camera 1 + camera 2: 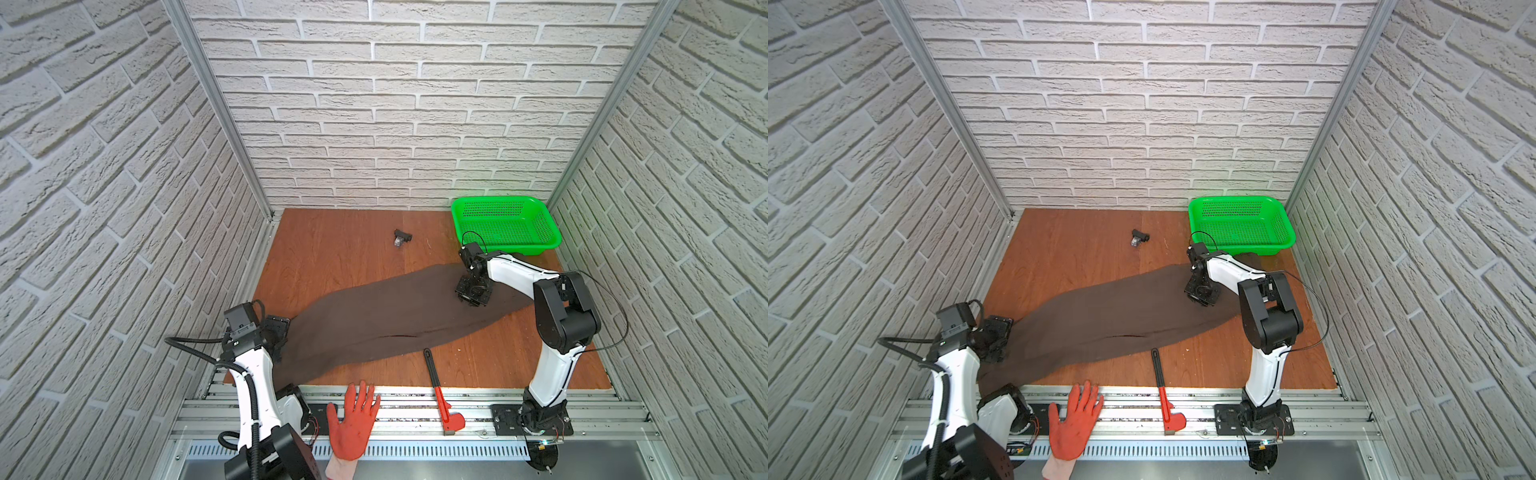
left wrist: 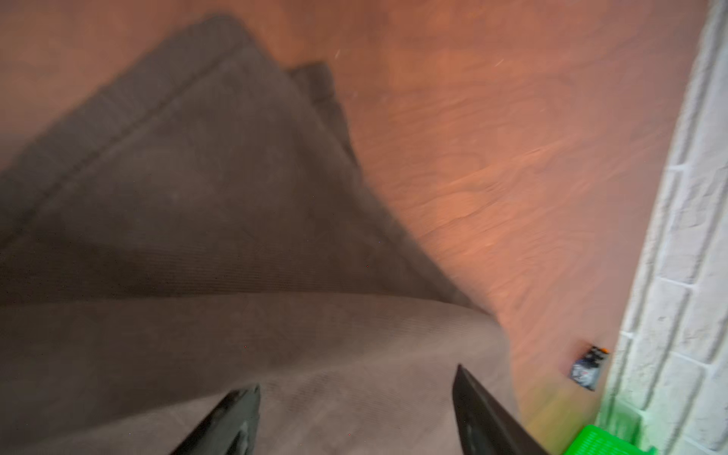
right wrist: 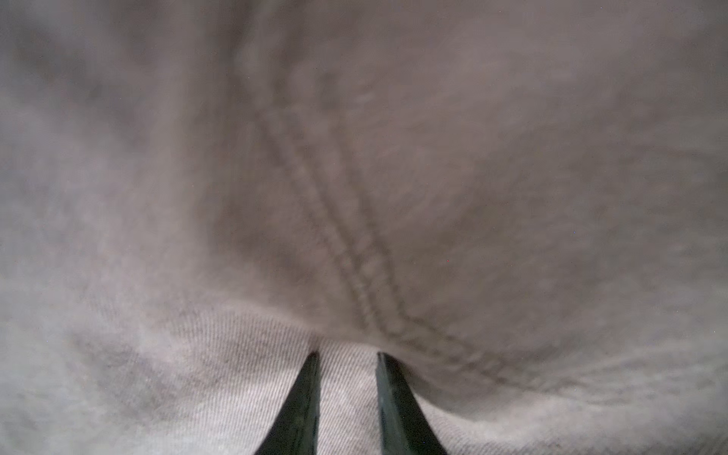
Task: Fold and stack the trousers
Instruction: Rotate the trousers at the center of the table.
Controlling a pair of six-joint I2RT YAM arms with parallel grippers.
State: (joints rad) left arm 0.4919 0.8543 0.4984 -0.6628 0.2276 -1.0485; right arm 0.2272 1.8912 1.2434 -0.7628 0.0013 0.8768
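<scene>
1. Right gripper (image 1: 471,293) is planted on the trousers (image 1: 395,320), toward the upper right of the frame in both top views, just short of the green basket (image 1: 490,200). Its wrist view shows the jaws only a narrow gap apart. The tips are dug into the brown cloth beside a double-stitched seam (image 3: 354,252), and the fabric puckers around them. Honestly can't tell if it has a real pinch or is just pressing down.
2. Left gripper (image 1: 277,332) is at the opposite end, lower left of the frame, right at the cloth's edge. In its wrist view the jaws are spread wide with cloth under them and nothing clamped.
3. Trousers lie flat on the desk (image 1: 332,257) as 1 long band. The long axis runs diagonally from lower left to upper right, and the lower-left end spills over the desk's front edge.
4. What matters, I reckon: the 2 grippers sit at the 2 ends of that diagonal. Right is nearer the basket end, left nearer the front end. So the next fold looks like end-to-end along the length, once both have a hold.
</scene>
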